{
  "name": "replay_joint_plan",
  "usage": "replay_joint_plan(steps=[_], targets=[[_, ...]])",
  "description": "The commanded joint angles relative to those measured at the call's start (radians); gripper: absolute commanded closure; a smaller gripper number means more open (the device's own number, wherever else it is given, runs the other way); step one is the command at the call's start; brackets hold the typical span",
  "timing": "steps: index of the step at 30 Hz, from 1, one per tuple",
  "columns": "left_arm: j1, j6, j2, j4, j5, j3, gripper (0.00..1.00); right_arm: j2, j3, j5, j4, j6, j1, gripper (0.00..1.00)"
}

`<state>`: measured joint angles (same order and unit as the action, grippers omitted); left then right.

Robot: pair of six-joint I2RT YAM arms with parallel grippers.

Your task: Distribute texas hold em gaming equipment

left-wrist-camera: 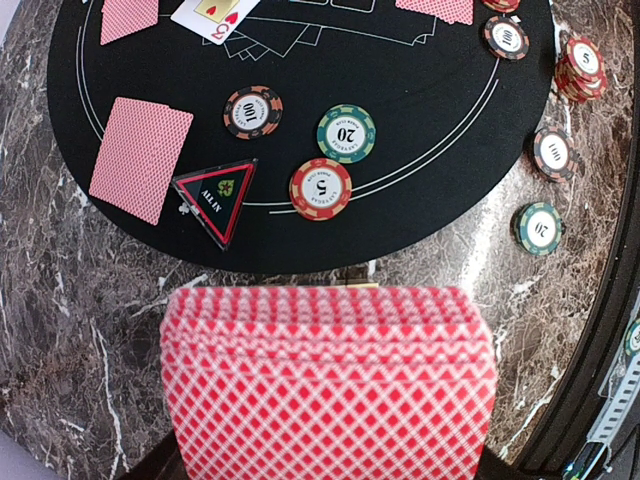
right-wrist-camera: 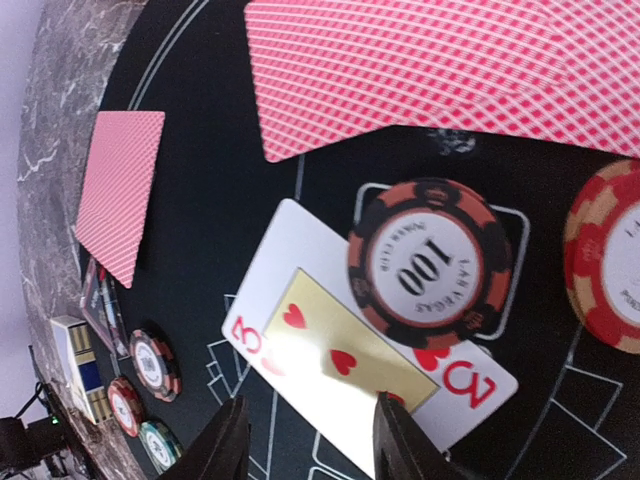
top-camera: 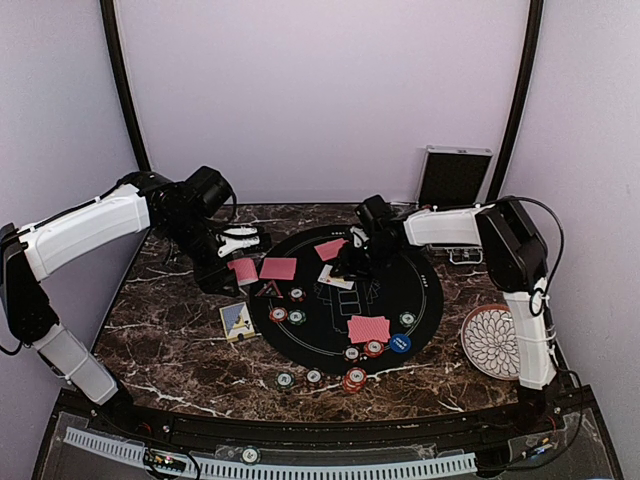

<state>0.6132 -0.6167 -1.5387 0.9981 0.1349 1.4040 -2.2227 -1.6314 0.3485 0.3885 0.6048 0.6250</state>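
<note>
Seemingly mid-deal, the left claw (top-camera: pixel 240 256) grips the red-backed deck (left-wrist-camera: pixel 330 385) just beside the black mat (left-wrist-camera: pixel 440 60) while the right claw (right-wrist-camera: pixel 312 445) hangs open over the face-up three of hearts (right-wrist-camera: pixel 300 350), so next probably comes pinching one card off that deck.

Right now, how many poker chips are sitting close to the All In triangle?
3. Beside the triangle on the black mat: a dark 100 chip, a green 20 chip and a red 5 chip nearest the mat's edge. More chips lie farther off.
</note>
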Motion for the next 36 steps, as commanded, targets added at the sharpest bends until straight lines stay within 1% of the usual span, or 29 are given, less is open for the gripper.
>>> replay_joint_plan(steps=[1, 9, 20, 22, 23, 25, 26, 28, 30, 32, 33, 34, 36], targets=[[-0.006, -0.007, 0.042, 0.021, 0.015, 0.027, 1.00, -0.047, -0.045, 0.015, 0.001, 0.007, -0.012, 0.57], [-0.006, -0.009, 0.041, 0.022, 0.014, 0.026, 1.00, -0.083, -0.085, 0.017, 0.004, 0.007, -0.047, 0.58], [-0.005, -0.008, 0.034, 0.022, 0.013, 0.031, 1.00, -0.102, -0.133, 0.042, 0.020, -0.006, -0.058, 0.58], [-0.006, -0.009, 0.036, 0.023, 0.011, 0.032, 1.00, -0.065, -0.098, 0.063, -0.007, 0.004, -0.054, 0.53], [-0.006, -0.009, 0.038, 0.023, 0.010, 0.032, 1.00, -0.038, -0.070, 0.073, -0.031, 0.014, -0.050, 0.48], [-0.006, -0.009, 0.038, 0.023, 0.009, 0.030, 1.00, 0.033, -0.014, 0.088, -0.078, 0.051, -0.037, 0.33], [-0.006, -0.009, 0.038, 0.023, 0.010, 0.030, 1.00, 0.067, 0.018, 0.127, -0.124, 0.079, -0.032, 0.29], [-0.005, -0.010, 0.037, 0.023, 0.013, 0.028, 1.00, 0.133, 0.059, 0.170, -0.205, 0.126, -0.012, 0.22], [-0.005, -0.012, 0.034, 0.020, 0.013, 0.027, 1.00, 0.180, 0.059, 0.173, -0.206, 0.130, 0.005, 0.16], [-0.005, -0.014, 0.032, 0.016, 0.015, 0.027, 1.00, 0.193, 0.069, 0.215, -0.229, 0.156, 0.025, 0.12], [-0.006, -0.015, 0.032, 0.015, 0.016, 0.026, 1.00, 0.194, 0.071, 0.227, -0.224, 0.159, 0.033, 0.05], [-0.005, -0.014, 0.032, 0.013, 0.017, 0.026, 1.00, 0.198, 0.073, 0.225, -0.218, 0.156, 0.044, 0.02], [-0.006, -0.015, 0.033, 0.011, 0.017, 0.026, 1.00, 0.214, 0.093, 0.184, -0.199, 0.143, 0.056, 0.01]])
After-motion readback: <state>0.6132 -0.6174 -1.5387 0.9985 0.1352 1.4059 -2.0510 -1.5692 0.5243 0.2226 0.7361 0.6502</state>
